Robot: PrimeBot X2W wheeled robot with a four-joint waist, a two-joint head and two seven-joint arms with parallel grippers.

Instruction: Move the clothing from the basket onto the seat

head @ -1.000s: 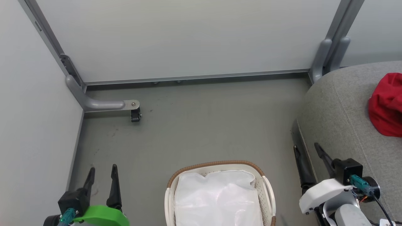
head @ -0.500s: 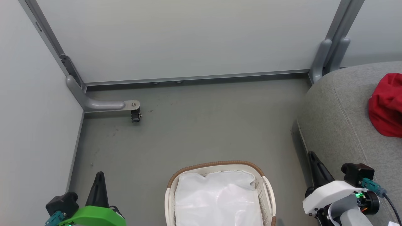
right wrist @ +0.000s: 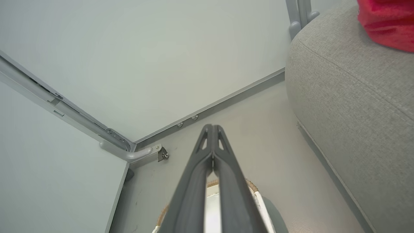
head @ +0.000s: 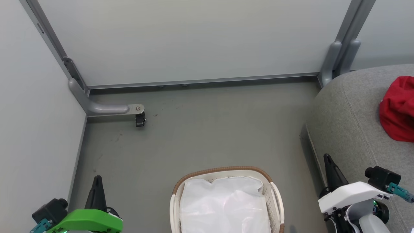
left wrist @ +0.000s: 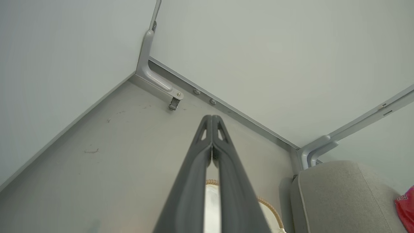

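Clothing [head: 398, 110], red and bunched, was seen lying on the seat [head: 349, 123] at the right edge of the frame. The basket [head: 223, 170], at bottom centre, was lined with white cloth [head: 223, 207]. The fingers of the left gripper [head: 97, 181] and the right gripper [head: 327, 158] were pressed together, empty, near the lower corners.

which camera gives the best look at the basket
The head view: it looks down on the basket, showing its braided rim, perforated wall and white liner, cropped at the bottom. The left wrist view shows a sliver of it behind the shut left tool; the right wrist view likewise behind the shut right tool.
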